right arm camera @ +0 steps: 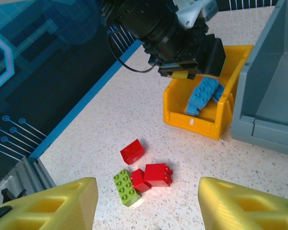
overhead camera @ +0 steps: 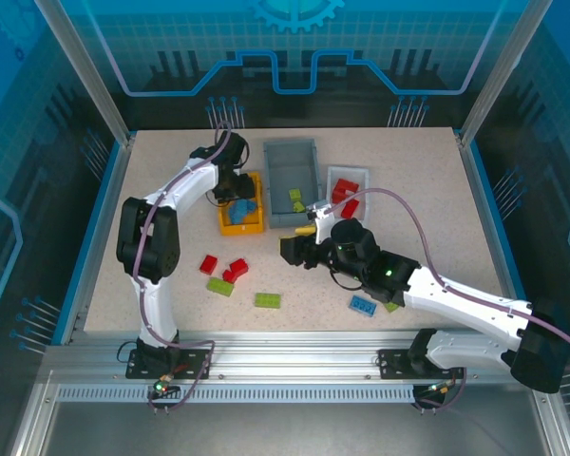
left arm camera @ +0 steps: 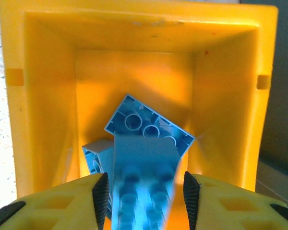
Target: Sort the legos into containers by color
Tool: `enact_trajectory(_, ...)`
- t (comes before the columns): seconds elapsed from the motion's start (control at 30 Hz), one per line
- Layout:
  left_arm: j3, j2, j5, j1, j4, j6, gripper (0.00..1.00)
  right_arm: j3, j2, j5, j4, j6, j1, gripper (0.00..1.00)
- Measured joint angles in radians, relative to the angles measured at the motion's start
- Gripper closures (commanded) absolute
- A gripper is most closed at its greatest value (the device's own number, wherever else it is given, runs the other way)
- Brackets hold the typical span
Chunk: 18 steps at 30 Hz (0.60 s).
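Legos (overhead camera: 267, 300) lie loose on the desk (overhead camera: 408, 180). Top view: red and lime pieces are scattered out beyond the right gripper (overhead camera: 290, 250), on the left arm's side, and a light blue one sits back beside its forearm. The left gripper (overhead camera: 239, 195) hangs directly over the yellow bin (overhead camera: 230, 226), with blue showing beneath it. The grey bin (overhead camera: 275, 180), just beside it, holds lime, and the white bin (overhead camera: 347, 173) past that holds red. Left wrist view: the left gripper (left arm camera: 145, 191) has its jaws parted, with a thin gap either side of a light blue brick (left arm camera: 144, 163) that is blurred between the fingers. Below it, more blue bricks, one with its underside up (left arm camera: 149, 127), rest on the yellow bin's (left arm camera: 43, 96) floor. Right wrist view: the right gripper (right arm camera: 148, 191) is spread wide with nothing between its fingers. Ahead of it on the desk are two red bricks (right arm camera: 157, 174) touching a lime brick (right arm camera: 126, 188), with a third red one (right arm camera: 132, 151) just beyond. Farther out, the left gripper (right arm camera: 189, 72) is over the yellow bin (right arm camera: 192, 120), and blue bricks show inside below it. The grey bin (right arm camera: 264, 72) is alongside.
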State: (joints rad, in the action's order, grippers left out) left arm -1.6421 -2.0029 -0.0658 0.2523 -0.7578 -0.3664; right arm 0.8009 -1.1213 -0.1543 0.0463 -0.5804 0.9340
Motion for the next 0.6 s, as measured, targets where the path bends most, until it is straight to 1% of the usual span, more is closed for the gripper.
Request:
enact_trajectory(0.13,0.012,0.039,0.023,0.000,0.003,-0.005,0.44,0.000,0.000,0.000,-0.044,0.005,-0.008,0.41)
enact_trajectory(0.27,0.013,0.147,0.039,0.000,-0.006,-0.026,0.44,0.000,0.003,-0.002,-0.119,0.049,-0.012,0.40)
enact_trajectory(0.37,0.031,0.292,0.053,0.003,-0.008,-0.047,0.44,0.013,-0.003,0.008,-0.197,0.127,-0.009,0.40)
enact_trajectory(0.43,0.072,0.417,0.073,0.007,0.001,-0.063,0.44,0.044,-0.041,0.019,-0.258,0.195,0.009,0.39)
enact_trajectory(0.6,0.307,0.805,0.180,0.034,0.030,-0.130,0.41,0.178,-0.278,0.040,-0.399,0.379,0.125,0.36)
